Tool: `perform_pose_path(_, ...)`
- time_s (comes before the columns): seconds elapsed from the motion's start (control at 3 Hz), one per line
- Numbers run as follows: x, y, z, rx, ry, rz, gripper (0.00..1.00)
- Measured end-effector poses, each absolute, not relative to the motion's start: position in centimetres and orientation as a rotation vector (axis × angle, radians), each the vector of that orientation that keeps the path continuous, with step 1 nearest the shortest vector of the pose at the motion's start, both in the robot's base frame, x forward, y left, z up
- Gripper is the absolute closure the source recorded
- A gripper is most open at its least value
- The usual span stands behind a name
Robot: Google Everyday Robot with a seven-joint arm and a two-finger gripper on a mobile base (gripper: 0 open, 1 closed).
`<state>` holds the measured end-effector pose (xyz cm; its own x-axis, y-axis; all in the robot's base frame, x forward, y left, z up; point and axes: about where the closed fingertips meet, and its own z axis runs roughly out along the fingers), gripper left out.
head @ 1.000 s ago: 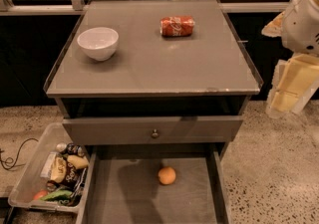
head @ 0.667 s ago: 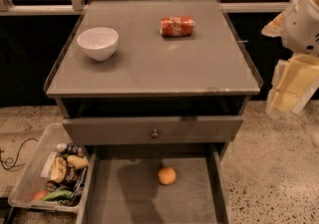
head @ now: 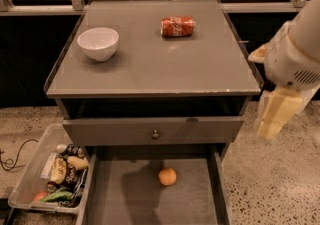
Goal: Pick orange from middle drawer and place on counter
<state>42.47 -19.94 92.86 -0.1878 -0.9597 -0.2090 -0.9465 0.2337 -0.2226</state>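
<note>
The orange (head: 167, 176) lies on the flat grey floor of the open middle drawer (head: 125, 194), near its middle and toward the back. The counter (head: 155, 64) is the grey cabinet top above it. My gripper (head: 274, 116) hangs in the air to the right of the cabinet, beside the counter's front right corner, pointing down. It is well above and to the right of the orange and holds nothing that I can see.
A white bowl (head: 98, 43) stands at the counter's left. A red cola can (head: 177, 26) lies at its back. A closed drawer panel with a small knob (head: 155, 133) sits above the open drawer. A clear bin of snack packets (head: 52, 174) is on the floor at the left.
My gripper has moved down and a little to the left, closer to the cabinet's front right corner. The orange, bowl and can have not moved.
</note>
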Motion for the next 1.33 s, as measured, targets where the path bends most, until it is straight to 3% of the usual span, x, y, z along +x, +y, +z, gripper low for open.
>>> perform_pose_path(0.67, 39.2, -18.6, 80.4, -1.774, 2.094, 0.106, 0.0)
perform_pose_path(1.33, 42.0, -20.3, 71.9, -1.602, 2.107, 0.189, 0.0)
